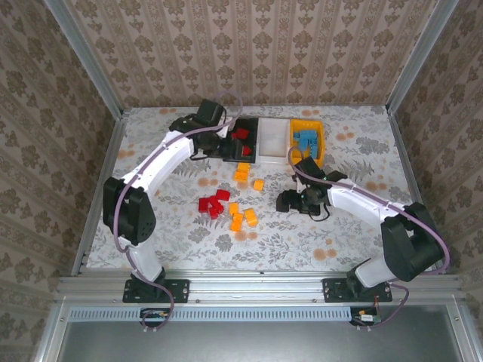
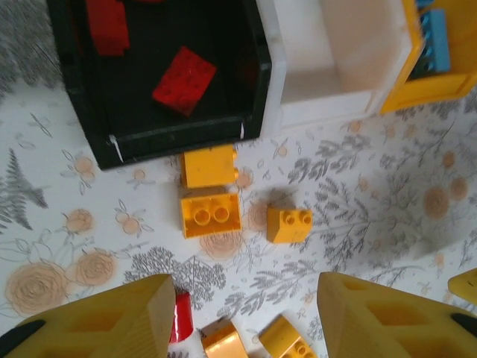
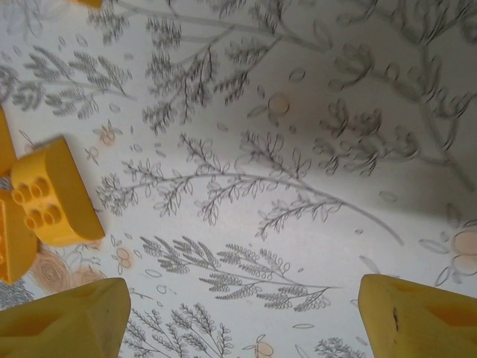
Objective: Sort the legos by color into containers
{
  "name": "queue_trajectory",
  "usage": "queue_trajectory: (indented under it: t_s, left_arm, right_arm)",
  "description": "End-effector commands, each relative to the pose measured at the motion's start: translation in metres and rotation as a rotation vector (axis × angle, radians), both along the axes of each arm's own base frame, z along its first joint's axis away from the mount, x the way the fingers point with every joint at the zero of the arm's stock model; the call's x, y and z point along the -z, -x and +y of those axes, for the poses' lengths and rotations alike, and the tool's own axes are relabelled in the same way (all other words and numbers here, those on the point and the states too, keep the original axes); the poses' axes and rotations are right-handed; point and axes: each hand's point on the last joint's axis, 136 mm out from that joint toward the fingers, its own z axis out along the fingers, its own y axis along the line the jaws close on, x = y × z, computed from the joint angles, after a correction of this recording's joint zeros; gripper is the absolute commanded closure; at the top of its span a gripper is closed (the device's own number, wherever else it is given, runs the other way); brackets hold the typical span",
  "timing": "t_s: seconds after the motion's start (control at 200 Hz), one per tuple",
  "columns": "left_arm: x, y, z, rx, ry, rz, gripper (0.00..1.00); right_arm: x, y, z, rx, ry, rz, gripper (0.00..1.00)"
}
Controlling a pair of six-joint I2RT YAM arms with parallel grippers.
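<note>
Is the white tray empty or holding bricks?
Empty: the white tray has a bare white floor from above, nothing inside.

A lab test cell dressed like a home: 3 wallpapered panels [image 1: 256, 53] in aluminium framing [image 1: 87, 60] box in a floral-covered bench [image 1: 362, 151]. The left arm [image 1: 170, 154] and right arm [image 1: 362, 207] are bolted to a metal rail [image 1: 256, 286] at 6 o'clock.

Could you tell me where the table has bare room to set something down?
Bare cloth lies right of the yellow tray and along the near edge. Crowded: orange bricks and red bricks before the black tray.
</note>
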Motion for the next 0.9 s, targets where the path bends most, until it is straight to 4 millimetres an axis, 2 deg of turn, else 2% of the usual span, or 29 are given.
queue_trajectory:
  t_s: [0.0, 0.135, 0.25, 0.385, 0.545, 0.725, 0.895]
  left_arm:
    - [0.024, 0.033, -0.001, 0.062, -0.052, 0.084, 0.45]
    - [0.043, 0.069, 0.012, 0.032, -0.057, 0.112, 0.44]
    - [0.052, 0.098, 0.040, -0.017, -0.084, 0.117, 0.43]
    - [0.054, 0.124, 0.071, -0.071, -0.095, 0.112, 0.42]
    - [0.056, 0.139, 0.091, -0.115, -0.080, 0.115, 0.42]
    - [0.060, 0.148, 0.097, -0.120, -0.074, 0.123, 0.41]
    - [0.065, 0.154, 0.100, -0.112, -0.078, 0.131, 0.41]
  right_arm:
    - [0.003, 0.013, 0.020, -0.038, -0.024, 0.006, 0.18]
    - [0.009, 0.026, 0.054, -0.164, 0.013, 0.006, 0.18]
    - [0.011, 0.035, 0.081, -0.259, 0.056, -0.013, 0.18]
    - [0.017, 0.037, 0.098, -0.306, 0.096, -0.013, 0.19]
    - [0.024, 0.036, 0.113, -0.330, 0.124, -0.008, 0.22]
    - [0.035, 0.027, 0.116, -0.321, 0.177, -0.012, 0.29]
    - [0.040, 0.013, 0.120, -0.314, 0.217, -0.038, 0.51]
